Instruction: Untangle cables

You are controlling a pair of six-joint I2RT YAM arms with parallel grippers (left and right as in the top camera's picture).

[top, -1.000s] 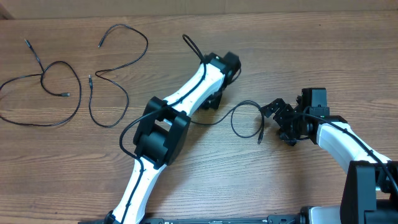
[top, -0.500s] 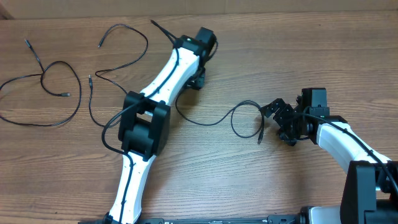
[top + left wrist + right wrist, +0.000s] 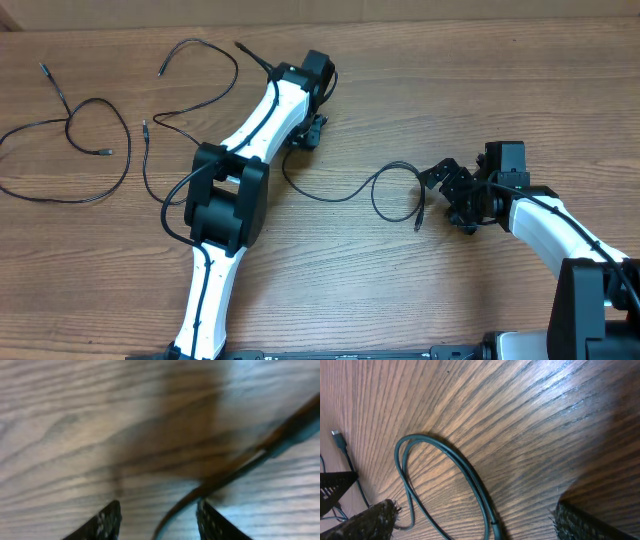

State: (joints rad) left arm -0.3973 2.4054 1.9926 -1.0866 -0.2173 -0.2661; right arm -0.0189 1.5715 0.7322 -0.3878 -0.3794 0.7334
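Observation:
Three thin black cables lie apart on the wooden table (image 3: 330, 290). One cable (image 3: 70, 122) loops at the far left and a second cable (image 3: 237, 72) snakes beside it. The third cable (image 3: 340, 197) runs from under my left gripper (image 3: 312, 132) rightwards into a loop (image 3: 395, 190). In the left wrist view this cable (image 3: 225, 480) passes, blurred, between the fingers of my left gripper (image 3: 160, 522), which stand apart and open. My right gripper (image 3: 442, 195) is open just right of the loop. In the right wrist view the cable's loop (image 3: 465, 467) lies flat between the wide fingers of my right gripper (image 3: 480, 527).
My left arm (image 3: 225, 200) stretches diagonally across the table's middle, its own thick cable bowing out beside it. My right arm (image 3: 545, 225) comes in from the lower right. A small plug (image 3: 339, 439) shows at the left of the right wrist view.
My left arm has swung left and away, and more of the third cable's left part now shows. The left fingers now stand apart. The right arm has not moved.

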